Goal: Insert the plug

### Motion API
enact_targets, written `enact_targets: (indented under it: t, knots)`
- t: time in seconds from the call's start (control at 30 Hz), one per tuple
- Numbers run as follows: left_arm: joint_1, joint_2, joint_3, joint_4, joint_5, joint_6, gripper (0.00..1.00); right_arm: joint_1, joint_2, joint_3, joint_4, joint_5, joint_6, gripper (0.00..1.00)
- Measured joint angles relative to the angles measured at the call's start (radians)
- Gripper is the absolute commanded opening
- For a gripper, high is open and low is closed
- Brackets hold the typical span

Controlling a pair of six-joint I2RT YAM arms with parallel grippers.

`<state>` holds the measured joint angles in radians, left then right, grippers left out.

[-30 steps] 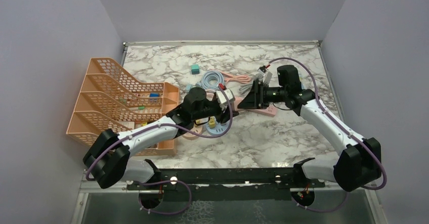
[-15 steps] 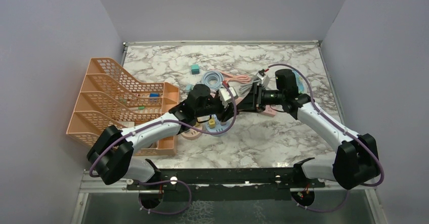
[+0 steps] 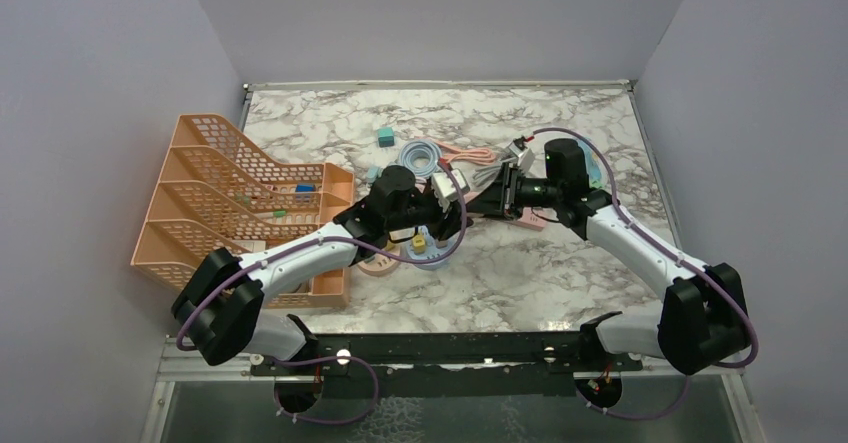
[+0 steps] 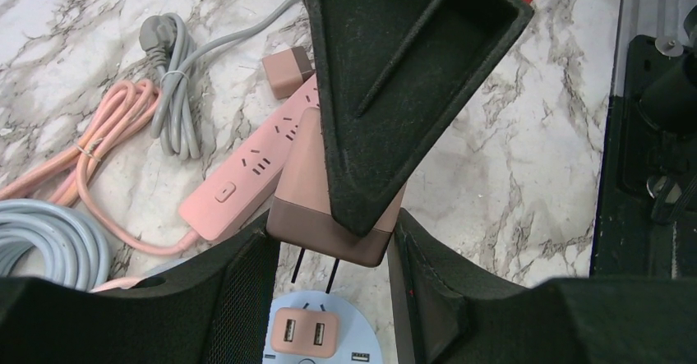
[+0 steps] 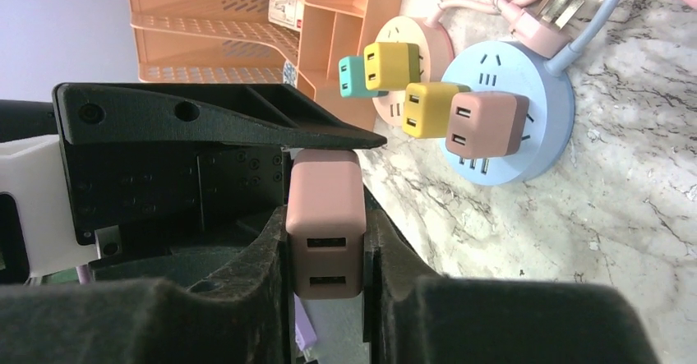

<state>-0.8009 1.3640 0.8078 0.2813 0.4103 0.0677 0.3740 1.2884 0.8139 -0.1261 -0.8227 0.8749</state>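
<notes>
The pink plug [image 4: 304,208], a USB charger block, is held in the air between both grippers. My right gripper [image 5: 326,241] is shut on its USB end [image 5: 325,216], with the two prongs pointing away from it. My left gripper [image 4: 333,237] has its fingers pressed against both sides of the prong end. In the top view the two grippers meet, left [image 3: 462,203] and right [image 3: 490,198], and the plug is hidden there. The round blue socket hub [image 4: 362,343] lies just below the prongs. It also shows in the right wrist view [image 5: 526,146], carrying a yellow and a pink charger.
A pink power strip [image 4: 246,171], a small brown cube charger [image 4: 288,72], a grey cable [image 4: 168,85] and a pink cable [image 4: 99,134] lie behind. A round pink hub [image 5: 427,39] holds teal and yellow chargers. An orange file rack [image 3: 240,203] stands at the left.
The left gripper moved slightly right and the right gripper moved slightly left, already together at the pink plug. In the last half second both have barely moved.
</notes>
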Motion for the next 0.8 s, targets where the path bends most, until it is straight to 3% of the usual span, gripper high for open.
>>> enact_targets:
  t: [0.17,0.23,0.33,0.53,0.8]
  knots:
    - [0.0,-0.001,-0.001,-0.004,-0.033,-0.024,0.55,0.0,0.003,0.02,-0.04,0.024,-0.063,0.01]
    - [-0.006,-0.008,-0.004,-0.005,-0.077,-0.036,0.67,0.007,0.015,0.057,-0.086,0.054,-0.128,0.01]
    - [-0.006,-0.042,-0.012,-0.022,-0.171,-0.071,0.77,0.01,0.057,0.128,-0.167,0.123,-0.266,0.01]
    - [-0.003,-0.137,-0.019,-0.101,-0.416,-0.195,0.82,0.01,0.183,0.271,-0.333,0.27,-0.549,0.01]
    - [0.002,-0.226,0.013,-0.354,-0.563,-0.352,0.86,0.01,0.291,0.414,-0.481,0.372,-0.896,0.01]
